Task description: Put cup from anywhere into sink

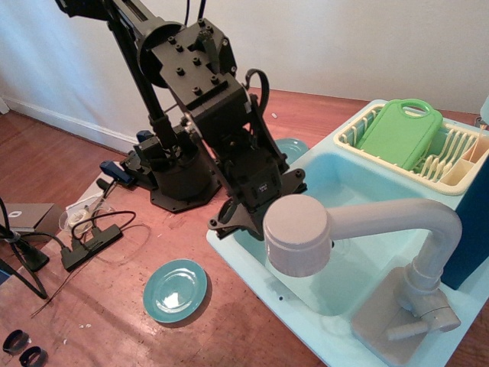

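My black gripper reaches down into the left end of the pale aqua sink, just behind the round head of the grey-beige faucet. The gripper's body and the faucet head cover its fingertips, so I cannot see how the jaws stand. The teal-blue cup is hidden in this view; I cannot tell whether it is still in the gripper or resting in the basin.
A cream dish rack with a green cutting board sits at the sink's far right. One teal plate lies on the wooden surface in front, and another shows behind the arm. The robot base and cables are at left.
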Available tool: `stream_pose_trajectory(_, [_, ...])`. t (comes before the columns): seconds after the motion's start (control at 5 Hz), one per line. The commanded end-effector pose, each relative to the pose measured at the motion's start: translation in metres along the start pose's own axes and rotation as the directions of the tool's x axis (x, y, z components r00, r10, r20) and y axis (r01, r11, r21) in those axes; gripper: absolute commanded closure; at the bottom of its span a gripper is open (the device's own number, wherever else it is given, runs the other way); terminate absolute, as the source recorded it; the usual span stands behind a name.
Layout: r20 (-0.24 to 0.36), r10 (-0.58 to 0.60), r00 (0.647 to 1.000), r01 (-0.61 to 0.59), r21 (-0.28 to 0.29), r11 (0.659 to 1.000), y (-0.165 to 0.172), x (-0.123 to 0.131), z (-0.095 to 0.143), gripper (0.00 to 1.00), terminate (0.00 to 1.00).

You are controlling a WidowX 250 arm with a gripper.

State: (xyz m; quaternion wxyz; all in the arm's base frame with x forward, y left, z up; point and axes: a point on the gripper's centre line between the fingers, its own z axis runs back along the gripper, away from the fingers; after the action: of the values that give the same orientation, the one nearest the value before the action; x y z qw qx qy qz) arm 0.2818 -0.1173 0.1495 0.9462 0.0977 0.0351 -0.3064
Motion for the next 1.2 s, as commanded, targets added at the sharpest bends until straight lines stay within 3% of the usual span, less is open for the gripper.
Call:
stream_pose_trajectory(0.0, [0.031,0.021,0.999,-0.020,-0.010,1.000,0.018,0.001,0.001,0.00,0.00])
stream_pose_trajectory(0.2, [0.032,0.027,0.999,-0.028,0.020,0.999,0.030,0.001,0.021,0.00,0.00])
stream_pose_trajectory(0.4, [0.011,0.068,0.998,-0.069,0.036,0.997,0.026,-0.014,0.044,0.00,0.00])
stream_pose_trajectory(1.0, [0.011,0.068,0.998,-0.069,0.036,0.997,0.026,-0.014,0.044,0.00,0.00])
